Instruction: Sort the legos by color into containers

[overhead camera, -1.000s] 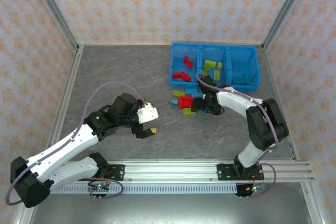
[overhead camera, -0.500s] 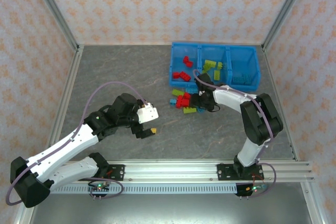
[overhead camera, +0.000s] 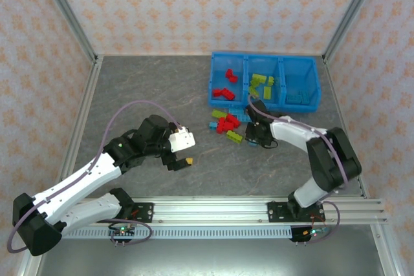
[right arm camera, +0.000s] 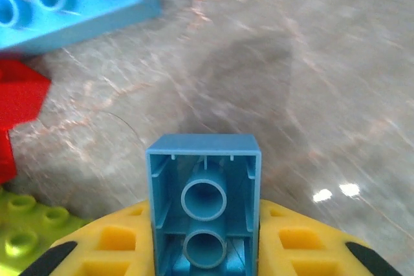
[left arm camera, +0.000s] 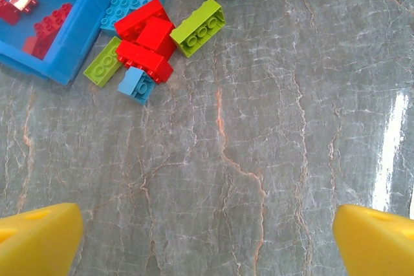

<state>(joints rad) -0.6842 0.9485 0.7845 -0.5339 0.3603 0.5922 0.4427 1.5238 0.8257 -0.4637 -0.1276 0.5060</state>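
Note:
The containers are one blue bin (overhead camera: 213,100) with three compartments, holding red (overhead camera: 224,92), green (overhead camera: 261,82) and light blue legos (overhead camera: 299,97). In front of it lies a loose pile: red bricks (overhead camera: 226,123) (left arm camera: 147,40), green ones (overhead camera: 234,136) (left arm camera: 198,27) and light blue ones (left arm camera: 136,85). My right gripper (overhead camera: 251,138) (right arm camera: 204,244) is just right of the pile, shut on a light blue brick (right arm camera: 204,192) whose hollow underside faces the camera, slightly above the table. My left gripper (overhead camera: 184,159) (left arm camera: 207,244) hangs open over bare table, left of and nearer than the pile, its yellow fingertips (left arm camera: 35,240) wide apart.
The grey marbled tabletop (overhead camera: 149,95) stretches to the left and front of the bin. Metal frame posts and patterned walls enclose the table. Close to the held brick lie a light blue plate (right arm camera: 65,4), a red brick (right arm camera: 16,101) and a green brick (right arm camera: 26,237).
My right gripper has closed on a light blue brick at the pile's right edge and drawn back slightly toward the near right. The left arm has not moved.

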